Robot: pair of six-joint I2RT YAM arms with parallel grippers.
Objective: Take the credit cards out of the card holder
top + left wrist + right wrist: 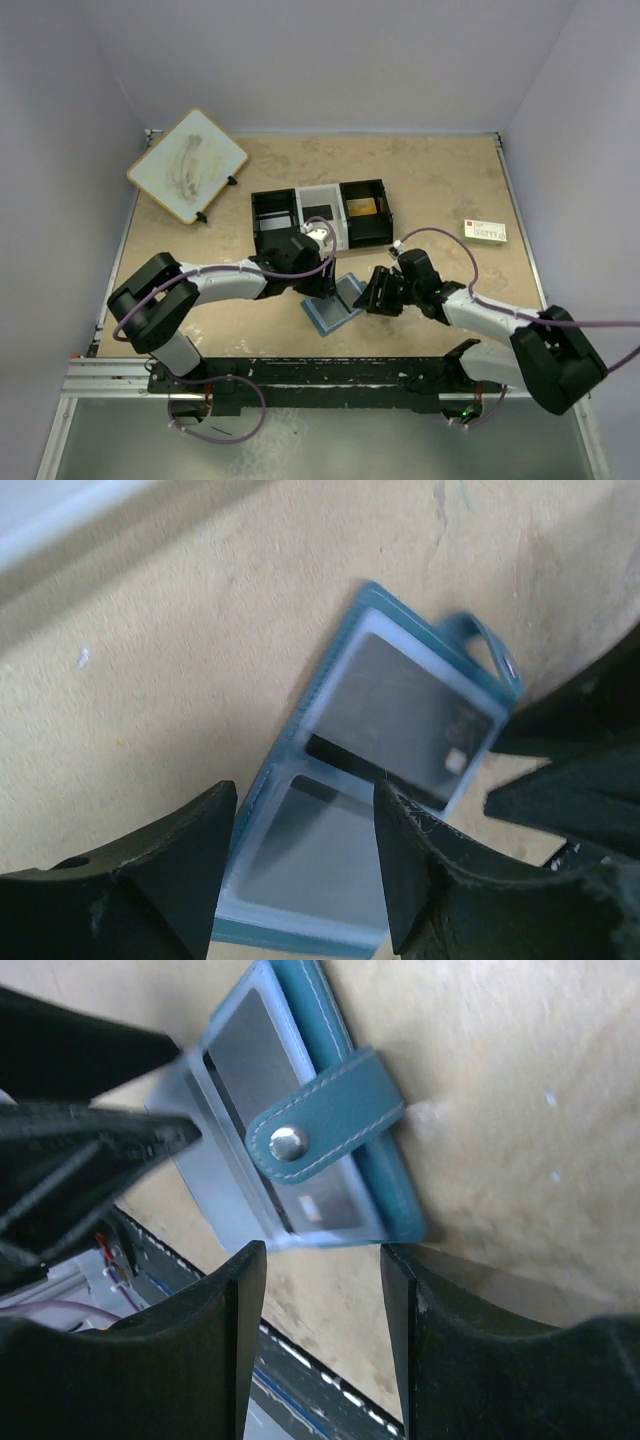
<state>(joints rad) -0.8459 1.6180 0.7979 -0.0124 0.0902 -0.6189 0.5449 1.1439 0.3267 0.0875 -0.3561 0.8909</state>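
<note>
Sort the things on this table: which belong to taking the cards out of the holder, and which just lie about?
Job: blue card holder, dark card in its pocket.
Lying about: three-compartment tray, whiteboard, white box with green and red print.

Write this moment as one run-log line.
holder: open on table | card: in pocket | left gripper: open, above holder | right gripper: open, beside holder

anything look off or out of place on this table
The smudged whiteboard sits askew at the far left corner, one corner seemingly past the table edge. The card holder lies open and angled near the front, a dark card in one pocket, which suits the job. Nothing looks spilled or broken.
</note>
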